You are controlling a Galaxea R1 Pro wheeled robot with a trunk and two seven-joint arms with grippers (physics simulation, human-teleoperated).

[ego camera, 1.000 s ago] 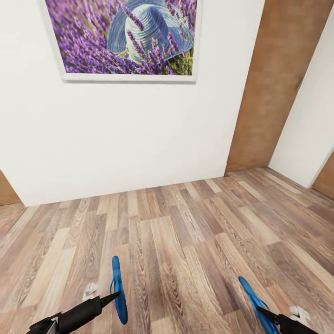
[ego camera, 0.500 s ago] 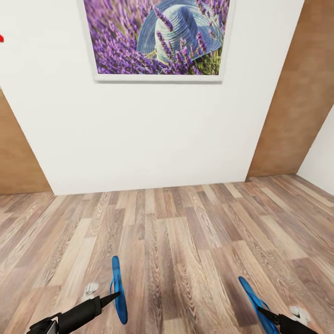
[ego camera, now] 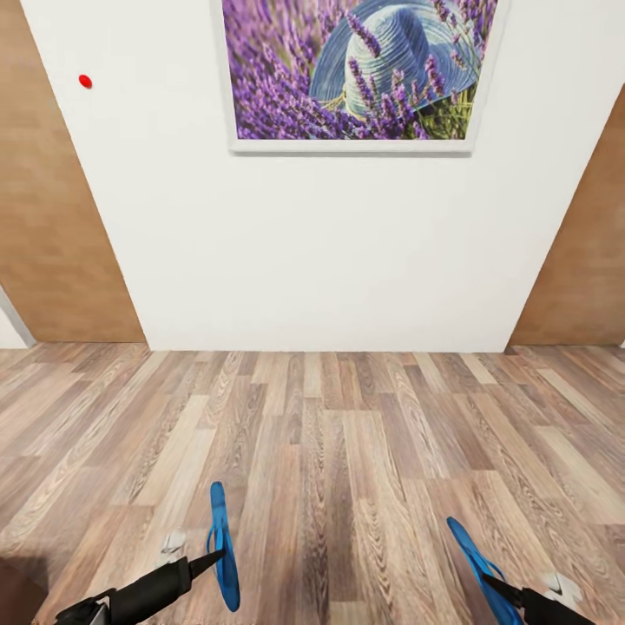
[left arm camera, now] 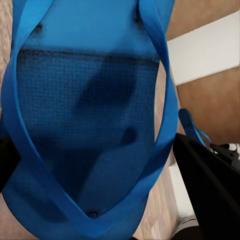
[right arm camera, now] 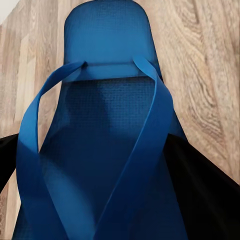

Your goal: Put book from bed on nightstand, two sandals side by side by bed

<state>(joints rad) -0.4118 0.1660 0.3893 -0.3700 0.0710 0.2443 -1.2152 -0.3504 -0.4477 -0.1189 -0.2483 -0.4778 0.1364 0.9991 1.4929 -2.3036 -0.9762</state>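
Low in the frame, left gripper point(ego camera: 211, 558) clenched on one blue sandal point(ego camera: 222, 545), right gripper point(ego camera: 491, 583) on the other sandal point(ego camera: 475, 560). Mid-carry, facing a white wall point(ego camera: 347, 252). Next, probably: find the bed and lay both side by side.

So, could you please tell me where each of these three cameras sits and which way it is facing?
Head view: from the robot's head, down over wood floor toward a white wall with a lavender picture; both grippers show, left gripper, right gripper.
Left wrist view: along the left fingers, at the left sandal.
Right wrist view: along the right fingers, at the right sandal.
Shared: the right sandal also shows in the left wrist view.
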